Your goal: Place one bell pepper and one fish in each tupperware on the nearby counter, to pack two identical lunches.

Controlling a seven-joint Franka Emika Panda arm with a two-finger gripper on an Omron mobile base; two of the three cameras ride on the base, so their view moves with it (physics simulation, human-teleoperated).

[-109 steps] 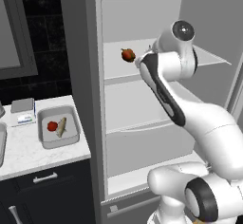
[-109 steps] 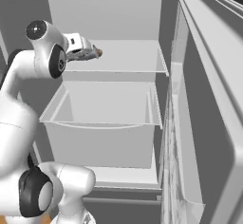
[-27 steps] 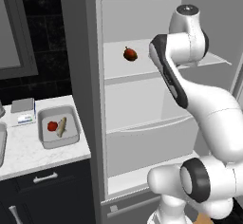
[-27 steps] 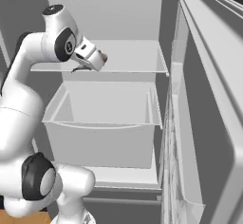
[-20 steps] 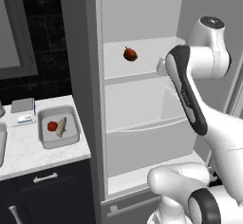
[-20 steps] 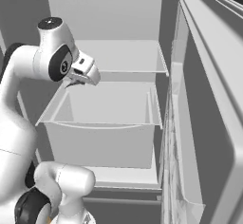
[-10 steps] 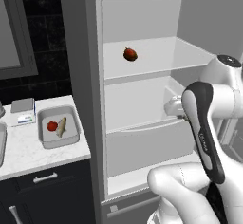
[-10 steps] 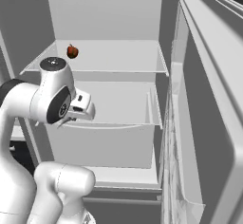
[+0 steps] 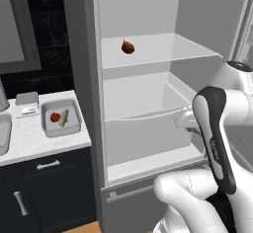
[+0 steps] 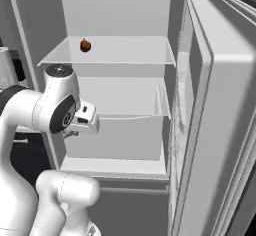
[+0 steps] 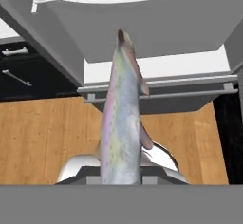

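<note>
A long silvery fish [image 11: 121, 123] with a pink stripe rises from the bottom middle of the hand view, and my gripper [image 11: 121, 178] is shut on it, its tips hidden behind the fish. The hand [image 9: 182, 120] hangs in front of the fridge drawer, pointing down at the floor. A red bell pepper [image 9: 128, 47] lies on the upper fridge shelf [image 10: 85, 45]. On the white counter [image 9: 29, 140] at the left, a grey tupperware [image 9: 74, 126] holds a red pepper [image 9: 55, 117] and a fish [image 9: 64, 118].
The fridge door [image 10: 200, 105] stands open at the right. A clear drawer [image 9: 143, 133] sits under the lower shelf. Navy cabinets [image 9: 49, 187] are below the counter, with wooden floor [image 11: 42, 137] under the hand. A small grey box [image 9: 27, 98] stands at the counter's back.
The arm has swung down from the upper shelf to the front of the drawer, carrying the fish. The red pepper on the shelf has turned and shifted slightly.
</note>
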